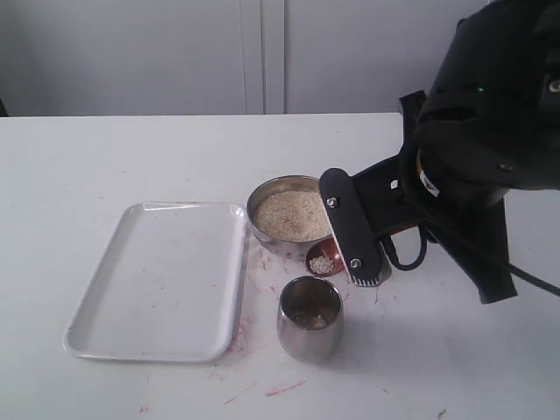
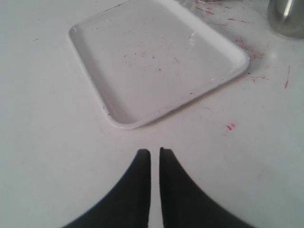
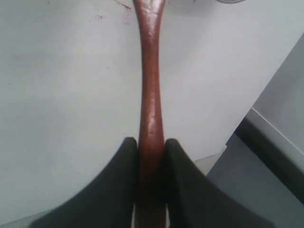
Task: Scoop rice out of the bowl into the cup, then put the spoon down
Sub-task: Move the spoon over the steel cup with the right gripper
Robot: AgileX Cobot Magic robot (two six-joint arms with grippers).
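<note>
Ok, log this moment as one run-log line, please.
spoon: holds rice, between bowl and cup | right gripper: shut on spoon | left gripper: part open, empty, by tray | cup: upright

1. The bowl (image 1: 278, 247) and cup (image 1: 302, 343) are shiny, smooth polished steel
2. The spoon (image 3: 151, 95) is glossy reddish-brown wood
3. The rice (image 1: 291, 216) looks matt and grainy
4. The tray (image 1: 157, 280) is smooth, glossy white plastic

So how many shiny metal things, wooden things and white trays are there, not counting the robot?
Shiny metal things: 2, the bowl and the cup
Wooden things: 1, the spoon
White trays: 1, the tray
Total: 4
</note>
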